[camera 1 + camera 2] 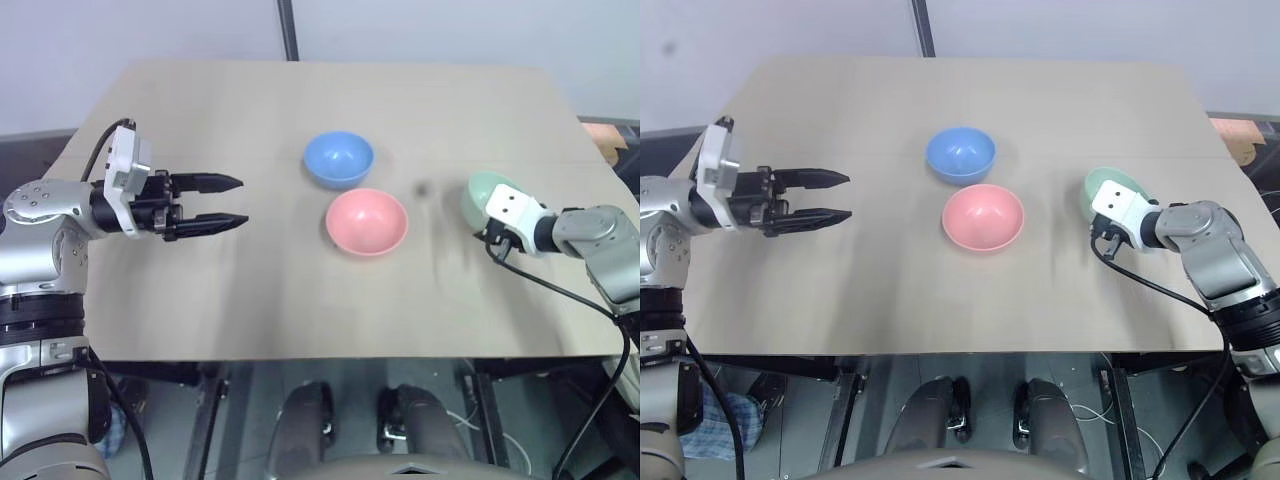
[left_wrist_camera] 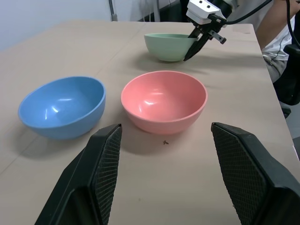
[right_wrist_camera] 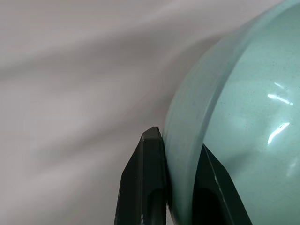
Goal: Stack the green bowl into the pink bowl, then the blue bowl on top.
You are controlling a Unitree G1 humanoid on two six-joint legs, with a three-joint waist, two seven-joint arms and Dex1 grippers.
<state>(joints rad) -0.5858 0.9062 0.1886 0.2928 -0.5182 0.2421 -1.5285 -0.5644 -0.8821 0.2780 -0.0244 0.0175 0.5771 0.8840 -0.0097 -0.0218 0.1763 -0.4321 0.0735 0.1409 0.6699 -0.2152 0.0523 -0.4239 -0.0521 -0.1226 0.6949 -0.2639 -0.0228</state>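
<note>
The green bowl sits on the table at the robot's right, well apart from the pink bowl, and the right gripper is clamped on its rim, one finger outside the wall and one inside. Nothing is stacked yet: the pink bowl is empty mid-table, with the blue bowl just behind it. The left gripper hovers with fingers parted and empty, pointing toward the bowls, so both placements are left, I judge.

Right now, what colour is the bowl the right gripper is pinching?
Pale mint green; clearest in the right wrist view.
</note>
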